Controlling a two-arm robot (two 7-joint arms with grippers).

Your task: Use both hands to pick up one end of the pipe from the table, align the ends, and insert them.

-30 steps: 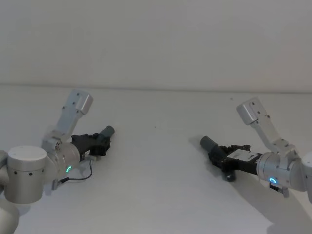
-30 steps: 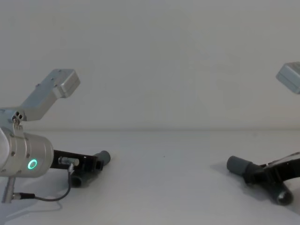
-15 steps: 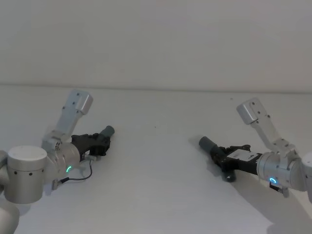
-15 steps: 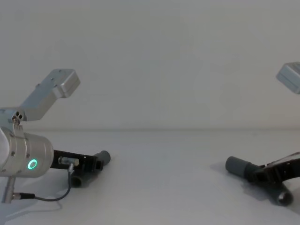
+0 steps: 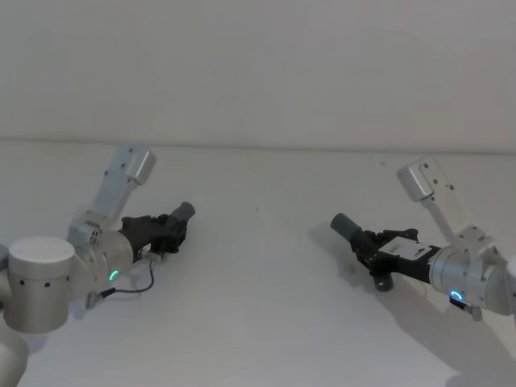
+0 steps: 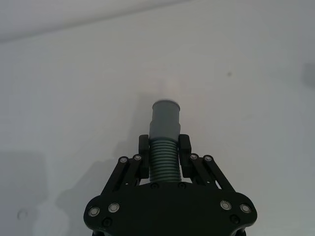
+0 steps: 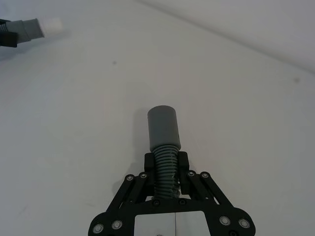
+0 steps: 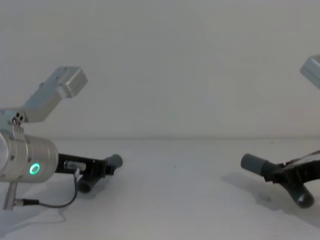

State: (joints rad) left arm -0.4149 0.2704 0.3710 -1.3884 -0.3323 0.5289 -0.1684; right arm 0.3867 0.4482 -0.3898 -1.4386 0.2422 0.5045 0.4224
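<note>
Head view has the two halves well apart. The left pipe piece point(image 5: 179, 216) sits left of the middle of the frame and the right pipe piece point(image 5: 348, 228) right of the middle. Their cuffed ends aim roughly toward each other across a bare stretch of table point(image 5: 258, 282).

Left wrist view shows the left gripper point(image 6: 164, 147) clenched on the ribbed part just behind the left cuff point(image 6: 165, 120), one finger on each side.

Same deal in the right wrist view: the right gripper point(image 7: 167, 162) is clamped on the ribs of its piece, and the right cuff point(image 7: 164, 125) sticks out past the fingertips toward the middle of the frame. In that frame's top left corner you can spot the other piece's grey cuff point(image 7: 53, 24).

Chest view has both cuffs tilted up clear of the table, while the curved back ends hang lower. Can't tell if those touch the surface. The left arm shows a green ring light point(image 8: 34, 168) near the left edge, with a thin cable point(image 8: 55, 204) looping under it.
</note>
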